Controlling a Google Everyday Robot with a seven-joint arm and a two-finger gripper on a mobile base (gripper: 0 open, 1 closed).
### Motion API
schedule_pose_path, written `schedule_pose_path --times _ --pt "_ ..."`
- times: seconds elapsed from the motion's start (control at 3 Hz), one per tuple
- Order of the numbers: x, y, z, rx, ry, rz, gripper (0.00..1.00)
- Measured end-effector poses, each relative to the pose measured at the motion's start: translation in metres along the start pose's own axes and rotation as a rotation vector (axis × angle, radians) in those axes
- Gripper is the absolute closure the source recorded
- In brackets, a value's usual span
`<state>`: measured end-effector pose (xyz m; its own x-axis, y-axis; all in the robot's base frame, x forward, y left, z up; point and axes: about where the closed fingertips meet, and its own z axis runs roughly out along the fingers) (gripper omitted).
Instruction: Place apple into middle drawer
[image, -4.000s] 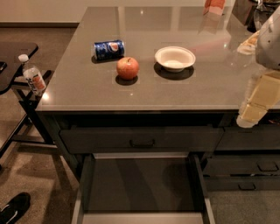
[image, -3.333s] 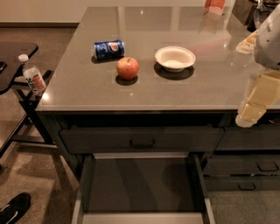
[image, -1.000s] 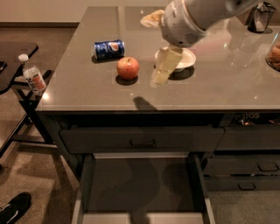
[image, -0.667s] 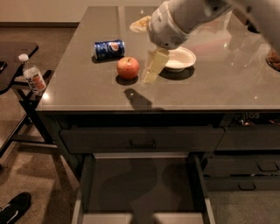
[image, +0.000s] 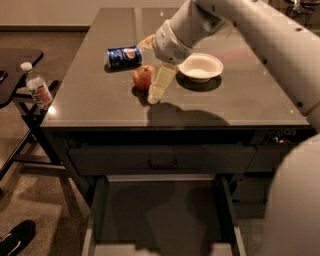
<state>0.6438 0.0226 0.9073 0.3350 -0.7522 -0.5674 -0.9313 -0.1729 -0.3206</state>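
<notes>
Gripper (image: 153, 62) just beside the apple (image: 143, 77), fingers (image: 161, 84) spread and empty; middle drawer (image: 160, 215) open below the table (image: 240, 107).

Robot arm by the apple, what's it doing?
The robot's hand is down right beside the apple on the table, open and not gripping it yet. A blue can and a white bowl sit close by. Below, the middle drawer is pulled open, and the apple is not in it yet.
</notes>
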Motion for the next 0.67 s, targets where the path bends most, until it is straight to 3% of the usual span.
schedule_pose_path --times 0.67 --pt "0.031 -0.021 0.031 -0.013 0.015 0.097 0.00"
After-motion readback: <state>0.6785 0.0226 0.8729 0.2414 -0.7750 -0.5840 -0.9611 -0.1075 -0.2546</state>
